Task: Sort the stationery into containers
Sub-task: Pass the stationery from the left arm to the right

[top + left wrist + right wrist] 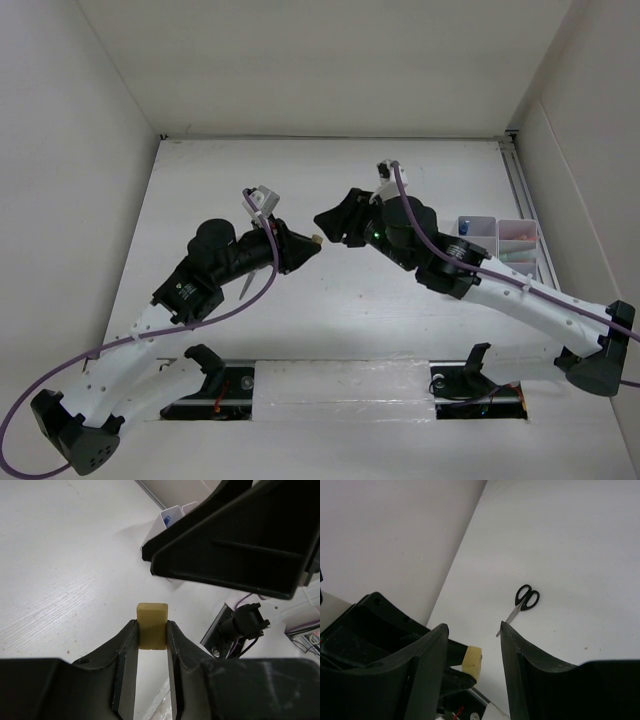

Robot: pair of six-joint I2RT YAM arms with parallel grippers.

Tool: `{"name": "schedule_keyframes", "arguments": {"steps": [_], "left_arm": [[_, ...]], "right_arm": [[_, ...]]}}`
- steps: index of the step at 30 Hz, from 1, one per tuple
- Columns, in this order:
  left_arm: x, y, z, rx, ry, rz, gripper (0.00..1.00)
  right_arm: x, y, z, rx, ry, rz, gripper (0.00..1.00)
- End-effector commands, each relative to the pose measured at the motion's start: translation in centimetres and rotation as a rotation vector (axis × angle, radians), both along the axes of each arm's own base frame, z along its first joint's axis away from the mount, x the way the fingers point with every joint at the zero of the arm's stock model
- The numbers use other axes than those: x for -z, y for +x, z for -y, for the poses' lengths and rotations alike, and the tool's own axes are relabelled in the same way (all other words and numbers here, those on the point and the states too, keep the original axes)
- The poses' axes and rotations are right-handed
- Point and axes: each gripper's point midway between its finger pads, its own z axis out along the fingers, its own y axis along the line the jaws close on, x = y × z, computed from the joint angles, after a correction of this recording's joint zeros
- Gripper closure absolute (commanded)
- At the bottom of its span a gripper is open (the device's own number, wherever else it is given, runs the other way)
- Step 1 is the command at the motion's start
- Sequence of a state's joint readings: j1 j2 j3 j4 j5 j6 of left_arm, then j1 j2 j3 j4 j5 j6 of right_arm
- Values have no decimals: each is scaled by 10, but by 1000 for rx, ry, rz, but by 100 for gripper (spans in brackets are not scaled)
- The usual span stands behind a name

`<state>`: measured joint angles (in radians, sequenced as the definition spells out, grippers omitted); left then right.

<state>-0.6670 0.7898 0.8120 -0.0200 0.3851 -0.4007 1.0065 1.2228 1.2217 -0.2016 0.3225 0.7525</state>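
My left gripper (152, 623) is shut on a small yellow eraser block (152, 630), which sticks out past the fingertips. In the top view the left gripper (310, 243) holds it above the table's middle, tip to tip with my right gripper (326, 222). The right gripper (473, 627) is open, and the eraser (472, 661) sits just below the gap between its fingers without touching them. Black-handled scissors (525, 600) lie flat on the table beyond; from above only their blade (245, 282) shows beside the left arm. The translucent white containers (500, 242) stand at the right.
White walls close the table in at the back and on both sides. A metal rail (525, 195) runs along the right edge behind the containers. One compartment holds something blue (167, 517). Both arm bases and cables sit along the near edge.
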Motion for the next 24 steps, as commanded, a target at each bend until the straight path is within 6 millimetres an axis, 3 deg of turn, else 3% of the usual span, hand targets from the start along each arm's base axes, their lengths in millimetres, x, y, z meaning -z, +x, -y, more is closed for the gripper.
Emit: {"name": "schedule_keyframes", "arguments": {"steps": [1,5,17,24], "left_arm": [[-18,5,-3,-34,-25,51,100],[-14,10,-6,-70,-10,26,100],[-26,1,-8,-43,-53,72,100],[-26,5,-13,-84,-49,73,100]], "right_arm": [[-24,-14,-14,-68,57,24,48],[-19,-24,-20,-90,48,20,48],[7,-16,-25,-64,-8,-8,48],[5,-18,-28,-85,2,-7,53]]}}
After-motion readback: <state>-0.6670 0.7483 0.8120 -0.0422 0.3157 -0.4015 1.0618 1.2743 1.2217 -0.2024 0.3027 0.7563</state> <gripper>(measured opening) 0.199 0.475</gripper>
